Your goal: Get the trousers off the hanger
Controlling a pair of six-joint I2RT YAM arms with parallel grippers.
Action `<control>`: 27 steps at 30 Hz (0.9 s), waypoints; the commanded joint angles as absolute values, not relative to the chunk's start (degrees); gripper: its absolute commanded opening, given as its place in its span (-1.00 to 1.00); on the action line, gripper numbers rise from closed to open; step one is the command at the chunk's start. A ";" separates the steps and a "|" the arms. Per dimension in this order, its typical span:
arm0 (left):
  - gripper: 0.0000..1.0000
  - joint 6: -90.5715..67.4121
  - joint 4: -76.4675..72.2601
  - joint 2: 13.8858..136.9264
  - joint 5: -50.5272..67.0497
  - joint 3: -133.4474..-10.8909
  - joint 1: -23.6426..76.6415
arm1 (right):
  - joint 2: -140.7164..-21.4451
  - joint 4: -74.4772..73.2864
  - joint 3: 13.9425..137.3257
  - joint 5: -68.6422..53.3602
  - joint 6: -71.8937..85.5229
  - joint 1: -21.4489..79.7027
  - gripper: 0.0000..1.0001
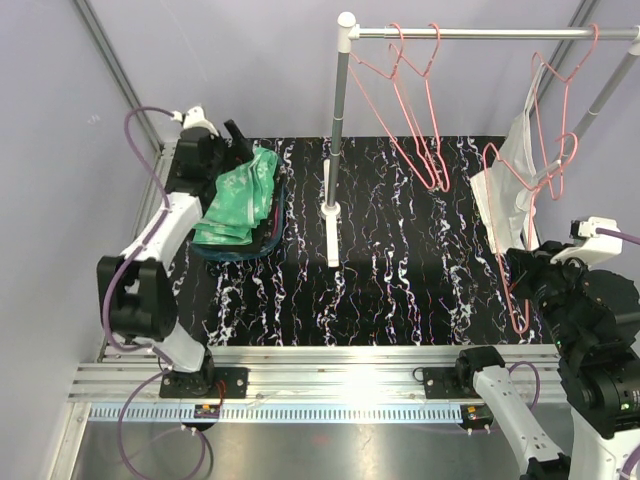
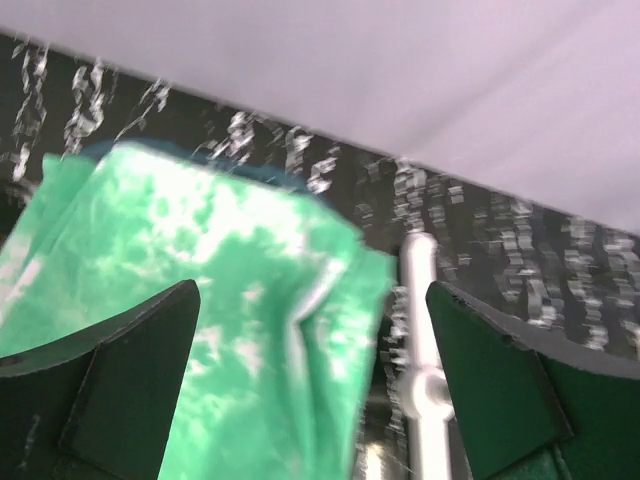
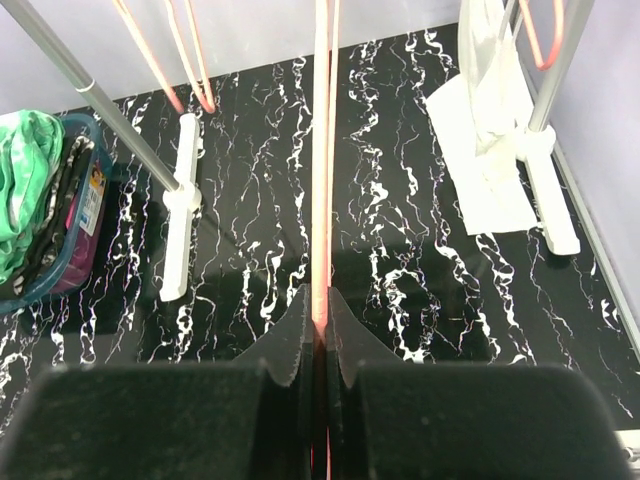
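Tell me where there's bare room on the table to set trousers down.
Bare patch: the tabletop between the rack's middle foot and the white garment draped at right. Also the near strip before the bin. Crowded: the left rear, with bin, green trousers and left arm.

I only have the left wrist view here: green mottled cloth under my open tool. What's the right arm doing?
Observer: The right tool is shut on a pink wire hanger.
Operator: Anything left on the rail?
Observer: A white garment hangs near the right end of the rail.
Operator: What's under the green cloth?
Observer: The green-and-white trousers top a stack in a blue basket.
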State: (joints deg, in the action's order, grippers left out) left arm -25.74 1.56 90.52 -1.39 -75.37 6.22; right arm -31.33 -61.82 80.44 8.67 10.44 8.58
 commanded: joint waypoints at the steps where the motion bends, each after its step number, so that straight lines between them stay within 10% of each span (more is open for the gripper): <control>1: 0.98 -25.48 -7.58 97.80 -7.03 -71.02 5.63 | -32.34 -59.85 82.35 7.65 9.84 8.96 -1.00; 11: 0.98 -55.01 -8.35 94.13 -12.31 -48.17 4.39 | -32.60 -58.36 80.86 5.28 10.11 8.97 -1.00; 27: 0.98 -51.51 16.48 78.77 -12.48 -62.65 4.39 | -40.60 -45.54 79.63 14.33 5.19 8.96 -1.00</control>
State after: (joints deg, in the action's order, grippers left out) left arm -53.30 1.30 85.65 -9.76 -56.60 4.36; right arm -38.39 -54.96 78.56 10.46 7.62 8.60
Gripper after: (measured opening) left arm 0.987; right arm 0.044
